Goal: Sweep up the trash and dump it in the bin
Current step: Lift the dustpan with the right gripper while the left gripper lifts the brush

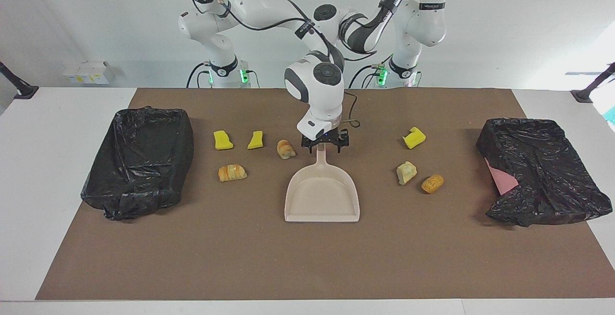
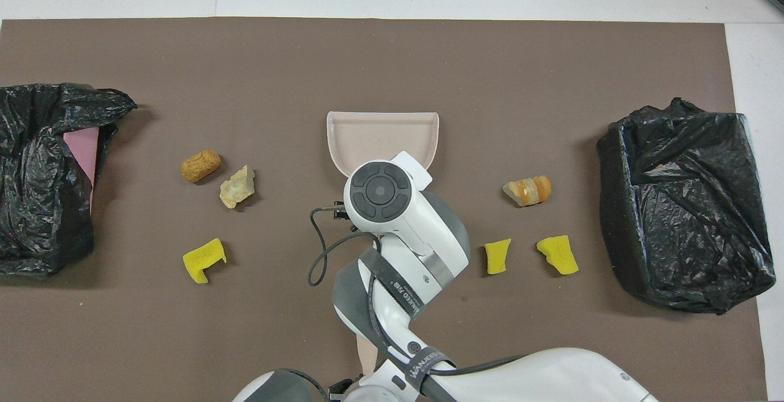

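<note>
The beige dustpan (image 1: 322, 195) (image 2: 383, 135) lies mid-mat with its handle pointing toward the robots. My right gripper (image 1: 325, 148) is down at that handle, open, one finger on each side. Several scraps of trash lie to both sides: yellow sponge chunks (image 1: 223, 139) (image 1: 255, 139) (image 1: 414, 137), a bread piece (image 1: 286, 149) close to the handle, a pastry (image 1: 232, 172), a pale piece (image 1: 406, 172) and a brown roll (image 1: 432, 183). My left gripper (image 2: 346, 385) is at the robots' edge, shut on a beige brush (image 2: 366, 356). The right arm hides most of it.
A black-bagged bin (image 1: 139, 161) (image 2: 680, 206) stands at the right arm's end of the brown mat. Another bagged bin (image 1: 543, 175) (image 2: 43, 175), with pink showing inside, stands at the left arm's end.
</note>
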Available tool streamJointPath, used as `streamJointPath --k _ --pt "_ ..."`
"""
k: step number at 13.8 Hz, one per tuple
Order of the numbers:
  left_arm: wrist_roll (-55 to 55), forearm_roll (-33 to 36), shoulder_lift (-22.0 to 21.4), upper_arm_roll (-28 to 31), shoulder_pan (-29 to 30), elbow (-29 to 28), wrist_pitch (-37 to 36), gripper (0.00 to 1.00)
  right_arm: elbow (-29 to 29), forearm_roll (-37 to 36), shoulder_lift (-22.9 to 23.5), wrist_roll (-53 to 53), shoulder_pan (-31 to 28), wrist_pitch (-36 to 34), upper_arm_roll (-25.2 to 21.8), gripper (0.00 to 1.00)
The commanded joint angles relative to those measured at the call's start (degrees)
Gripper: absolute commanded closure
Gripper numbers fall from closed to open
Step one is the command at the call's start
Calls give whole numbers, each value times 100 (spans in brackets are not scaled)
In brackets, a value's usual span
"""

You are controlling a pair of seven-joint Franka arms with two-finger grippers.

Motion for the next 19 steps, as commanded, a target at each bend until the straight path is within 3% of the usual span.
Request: streamJointPath --k 1,5,6,12,15,19 --pt "319 307 -757 -32 382 -681 -79 100 -296 -28 -230 -66 -38 59 -1 25" --pt "1074 326 -838 -32 1312 -771 -149 100 -243 -37 -212 -75 -73 102 -1 91" --pt "1320 326 -873 -32 1602 -762 -176 100 -243 -46 -212 -101 -82 103 -1 100" --pt "2436 334 -1093 -32 2948 -640 -386 100 -234 -116 -212 -962 -109 103 -1 100" --pt "2868 334 -1120 -23 3441 -341 -1044 100 -164 -81 -221 -1862 -109 33 -1 100" --pt "2632 448 -1154 -32 3932 1 -1851 100 -94 -107 -239 -2612 -144 -55 -1 100"
